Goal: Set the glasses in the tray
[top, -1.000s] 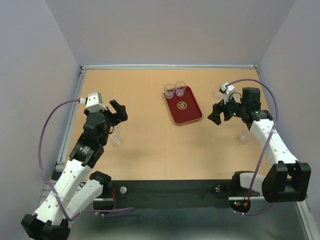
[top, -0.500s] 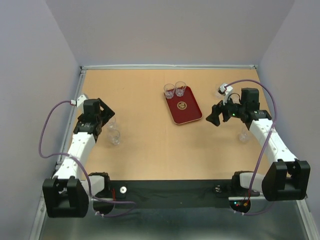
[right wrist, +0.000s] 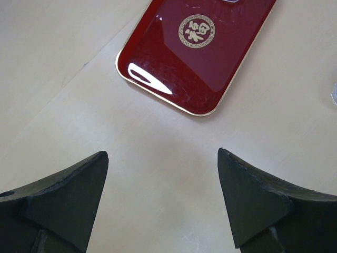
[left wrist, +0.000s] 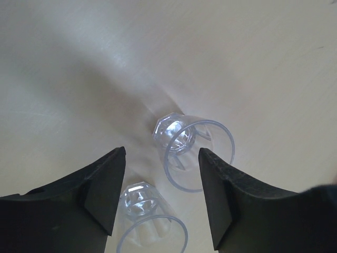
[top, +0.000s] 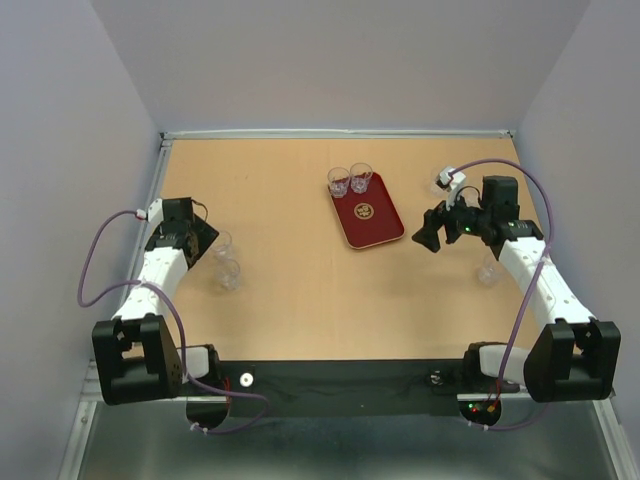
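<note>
Left claw [left wrist: 161,158] hung released above two glasses [left wrist: 184,142] standing close together, and likely needed to straddle only one before clenching.

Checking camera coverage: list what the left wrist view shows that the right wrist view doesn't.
Left wrist only: two glasses close up, by the fingers of the open left hand. Right wrist only: the red tray with its gold emblem, ahead of the open right hand; a clear sliver at the edge is too cropped to name. Both: pale tabletop and an open hand.
</note>
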Robot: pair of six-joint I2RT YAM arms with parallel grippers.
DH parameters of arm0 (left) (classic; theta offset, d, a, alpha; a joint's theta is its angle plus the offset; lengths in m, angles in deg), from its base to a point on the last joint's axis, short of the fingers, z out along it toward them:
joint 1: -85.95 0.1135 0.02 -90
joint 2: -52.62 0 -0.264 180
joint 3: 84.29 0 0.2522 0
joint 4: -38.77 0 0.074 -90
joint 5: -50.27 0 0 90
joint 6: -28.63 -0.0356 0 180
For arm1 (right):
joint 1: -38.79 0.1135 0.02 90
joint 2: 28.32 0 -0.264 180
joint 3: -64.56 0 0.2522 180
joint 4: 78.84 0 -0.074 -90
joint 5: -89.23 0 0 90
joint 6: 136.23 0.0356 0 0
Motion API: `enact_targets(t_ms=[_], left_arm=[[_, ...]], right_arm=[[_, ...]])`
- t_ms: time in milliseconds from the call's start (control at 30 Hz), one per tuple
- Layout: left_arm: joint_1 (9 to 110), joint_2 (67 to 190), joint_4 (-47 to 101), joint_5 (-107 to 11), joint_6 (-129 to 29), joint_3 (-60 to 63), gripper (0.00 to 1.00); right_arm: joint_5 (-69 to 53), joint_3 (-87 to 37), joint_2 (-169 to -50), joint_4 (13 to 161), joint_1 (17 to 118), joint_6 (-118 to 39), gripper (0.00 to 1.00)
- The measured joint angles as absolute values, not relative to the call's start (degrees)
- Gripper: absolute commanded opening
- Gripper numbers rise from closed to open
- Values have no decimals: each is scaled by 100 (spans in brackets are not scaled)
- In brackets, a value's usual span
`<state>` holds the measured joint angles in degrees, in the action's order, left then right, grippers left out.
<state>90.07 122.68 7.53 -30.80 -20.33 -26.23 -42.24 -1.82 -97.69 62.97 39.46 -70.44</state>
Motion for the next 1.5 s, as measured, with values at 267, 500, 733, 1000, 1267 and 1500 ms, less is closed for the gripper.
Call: enact_targets(t_ms=[267,500,733,1000,1267,1500], left_arm=[[9215,12487,926,-3473,-2042,-2623,50],[9219,12649,974,-3705,-2064,-2623,35],[9219,12649,1031,-3794,-2083,-2625,13],[9219,12712,1127,-4026,-2219,-2625,0],[9064,13053,1545,-5254,-2708,-2396,0],[8126,13680,2194,-6192,-2971,-1539,0]], right_arm=[[-4176,-182,-9771,6299,3946,-7044,89],[-4172,-182,-9771,6297,3946,-7044,89],[-4168,-182,-9771,6297,3946,-7044,89],[-4146,-182,-9771,6299,3946,-7044,89],[-4122,-182,-9771,6299,3946,-7044,89],[-4122,-182,-9771,6299,3946,-7044,89]])
